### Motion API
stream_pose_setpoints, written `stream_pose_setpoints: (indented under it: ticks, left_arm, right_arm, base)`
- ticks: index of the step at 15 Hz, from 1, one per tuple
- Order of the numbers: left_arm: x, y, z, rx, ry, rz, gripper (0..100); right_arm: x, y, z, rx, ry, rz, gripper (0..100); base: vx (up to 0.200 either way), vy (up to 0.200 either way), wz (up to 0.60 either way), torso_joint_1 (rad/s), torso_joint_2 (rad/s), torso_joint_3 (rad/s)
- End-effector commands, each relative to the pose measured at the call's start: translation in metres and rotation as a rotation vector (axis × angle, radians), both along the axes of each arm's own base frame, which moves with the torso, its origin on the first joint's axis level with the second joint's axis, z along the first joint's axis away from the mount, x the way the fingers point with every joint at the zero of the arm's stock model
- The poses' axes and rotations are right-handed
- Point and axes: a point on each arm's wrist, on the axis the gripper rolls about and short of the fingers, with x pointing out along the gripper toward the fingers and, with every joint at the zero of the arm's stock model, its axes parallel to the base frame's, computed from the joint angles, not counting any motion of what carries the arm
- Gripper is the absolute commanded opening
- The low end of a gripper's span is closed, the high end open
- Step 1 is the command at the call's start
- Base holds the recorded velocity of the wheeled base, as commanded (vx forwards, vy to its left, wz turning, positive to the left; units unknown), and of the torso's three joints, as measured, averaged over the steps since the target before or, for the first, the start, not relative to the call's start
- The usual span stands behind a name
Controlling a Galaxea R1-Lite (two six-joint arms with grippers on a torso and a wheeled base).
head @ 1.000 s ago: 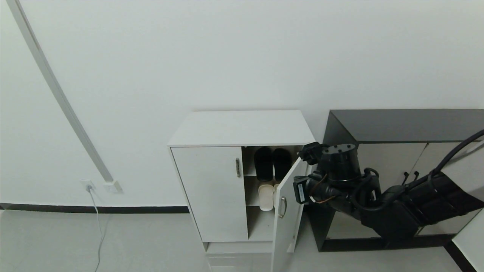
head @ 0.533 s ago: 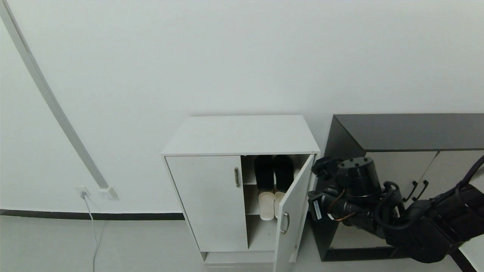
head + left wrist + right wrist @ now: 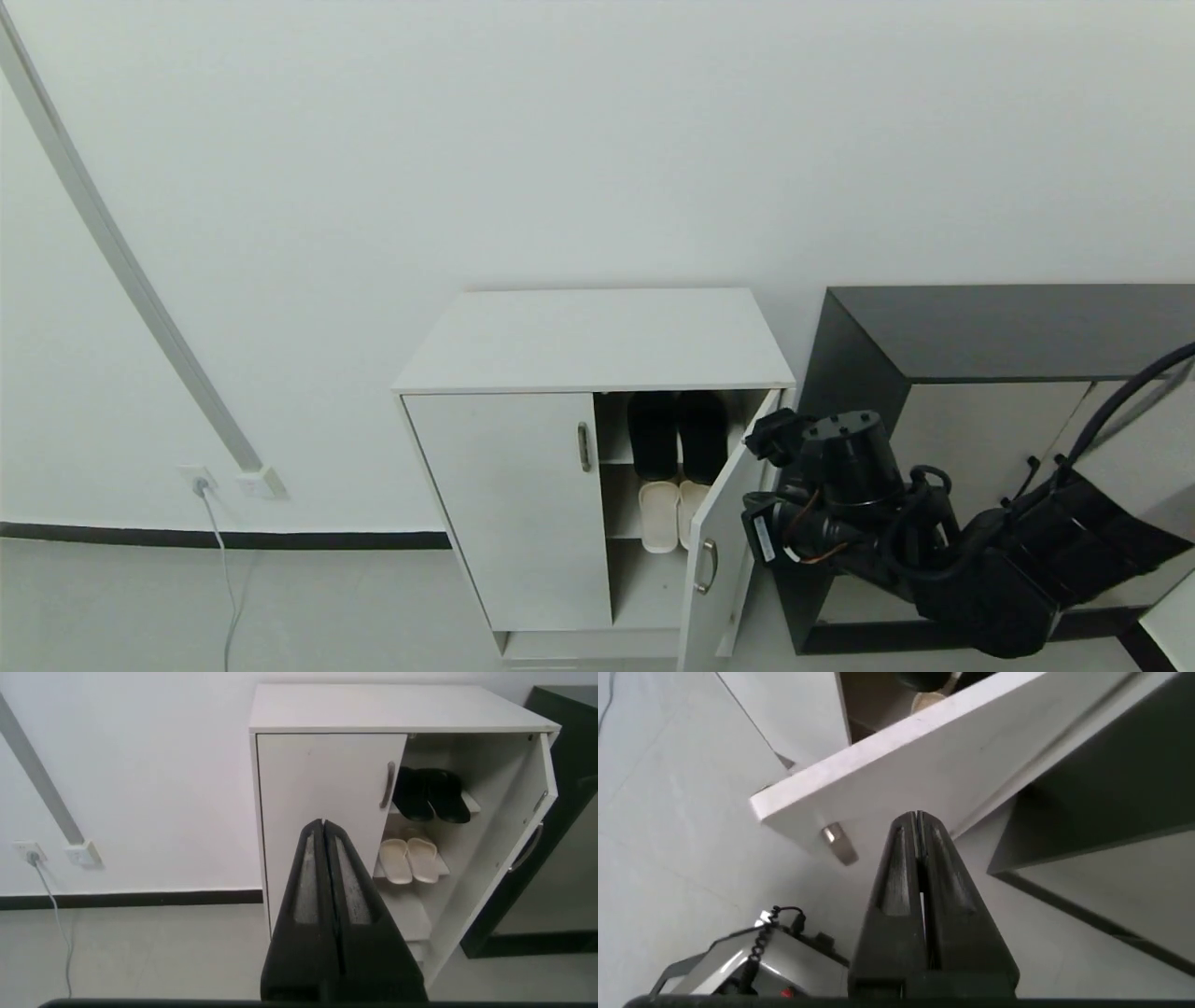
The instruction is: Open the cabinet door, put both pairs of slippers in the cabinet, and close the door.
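both pairs lie inside the white cabinet (image 3: 597, 341): black slippers (image 3: 676, 431) on the upper shelf, white slippers (image 3: 674, 511) just below. its right door (image 3: 724, 523) stands half open. the right hand (image 3: 919, 817), fingers pressed together and empty, sits by the door's outer face, likely to push it shut. the left hand (image 3: 323, 823), also closed on nothing, hangs well back.

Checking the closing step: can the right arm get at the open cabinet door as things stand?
Probably yes: the right gripper, jaws shut, sits at the outer face of the open cabinet door, nothing between them.
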Motion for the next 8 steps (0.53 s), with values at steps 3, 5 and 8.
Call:
stream_pose_setpoints:
  ticks: [3, 5, 8]
  left_arm:
    - [0.0, 0.0, 0.0, -0.001, 0.0, 0.003, 0]
    - [0.0, 0.0, 0.0, 0.001, 0.0, 0.002, 0]
    - [0.0, 0.0, 0.0, -0.001, 0.0, 0.002, 0]
  right_arm:
    - [0.021, 0.016, -0.02, -0.004, 0.009, -0.001, 0]
    - [0.031, 0.023, -0.026, -0.004, 0.002, -0.007, 0]
    - [0.049, 0.035, -0.042, -0.002, -0.001, -0.012, 0]
  base:
    - [0.0, 0.0, 0.0, 0.0, 0.0, 0.0]
    - [0.0, 0.0, 0.0, 0.0, 0.0, 0.0]
    - [0.0, 0.0, 0.0, 0.0, 0.0, 0.0]
